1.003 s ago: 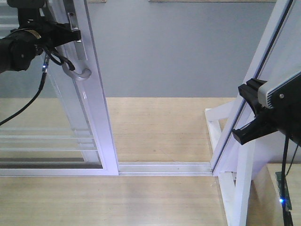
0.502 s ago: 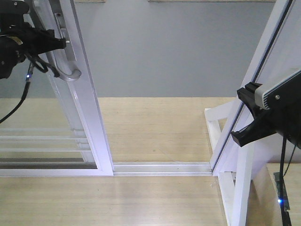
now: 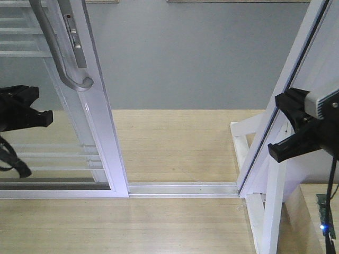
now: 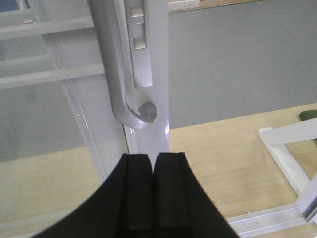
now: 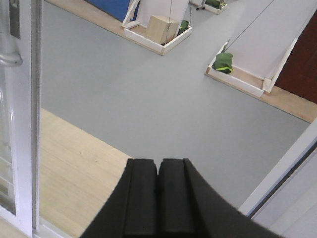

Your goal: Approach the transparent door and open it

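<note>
The transparent door point(image 3: 100, 132) stands at the left, slid partly open, with a curved grey handle point(image 3: 66, 63) and a lock plate point(image 3: 74, 37) on its white stile. My left gripper point(image 3: 45, 108) is shut and empty. It hangs back from the handle and to the left of the stile, touching neither. In the left wrist view the shut jaws point(image 4: 153, 157) sit just under the handle's lower end point(image 4: 141, 111) and the lock plate point(image 4: 138, 44). My right gripper point(image 3: 278, 127) is shut and empty beside the slanted post, and it also shows in the right wrist view point(image 5: 158, 162).
The floor track point(image 3: 183, 188) runs from the door to the slanted white post point(image 3: 296, 74) and its brace frame point(image 3: 241, 143). Grey floor lies beyond the wooden strip. A cardboard box point(image 5: 163, 27) and a green bag point(image 5: 224, 62) sit far off.
The door slid a little left, then stopped. My left gripper has come off the handle and moved away from it. The right gripper shifted slightly.
</note>
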Robot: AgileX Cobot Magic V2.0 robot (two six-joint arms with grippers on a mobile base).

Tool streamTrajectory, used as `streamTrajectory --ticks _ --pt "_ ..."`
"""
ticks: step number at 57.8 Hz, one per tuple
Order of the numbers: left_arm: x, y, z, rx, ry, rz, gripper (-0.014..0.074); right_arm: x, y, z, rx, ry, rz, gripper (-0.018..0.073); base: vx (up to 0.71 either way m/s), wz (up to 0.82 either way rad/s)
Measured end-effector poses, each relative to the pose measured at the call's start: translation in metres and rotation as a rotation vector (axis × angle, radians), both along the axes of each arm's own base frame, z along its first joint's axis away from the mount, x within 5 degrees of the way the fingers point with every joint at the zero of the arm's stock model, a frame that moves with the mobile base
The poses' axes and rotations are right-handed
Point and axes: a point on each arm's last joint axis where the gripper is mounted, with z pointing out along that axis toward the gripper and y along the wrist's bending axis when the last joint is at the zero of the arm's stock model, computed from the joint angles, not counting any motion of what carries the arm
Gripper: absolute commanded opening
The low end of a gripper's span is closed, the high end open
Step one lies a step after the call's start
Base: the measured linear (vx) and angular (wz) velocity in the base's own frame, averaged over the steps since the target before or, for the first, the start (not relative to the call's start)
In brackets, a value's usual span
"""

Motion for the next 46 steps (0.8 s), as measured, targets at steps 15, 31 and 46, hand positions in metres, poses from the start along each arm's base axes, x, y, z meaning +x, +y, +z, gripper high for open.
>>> streamTrajectory --ticks 15,31,46 --pt "-0.067 0.005 0.005 -0.051 -0.009 -0.032 0.0000 -0.059 -0.023 0.018 0.016 0.009 -0.030 -0.0005 0.00 0.00" --pt "-0.123 0.015 -0.002 -0.164 -0.050 -0.025 0.0000 -0.119 -0.044 0.019 0.058 -0.017 -0.043 -0.0004 0.00 0.00" --pt "-0.136 0.017 0.003 -0.205 -0.095 -0.033 0.0000 -0.128 -0.047 0.019 0.087 -0.039 -0.036 -0.0004 0.00 0.00"
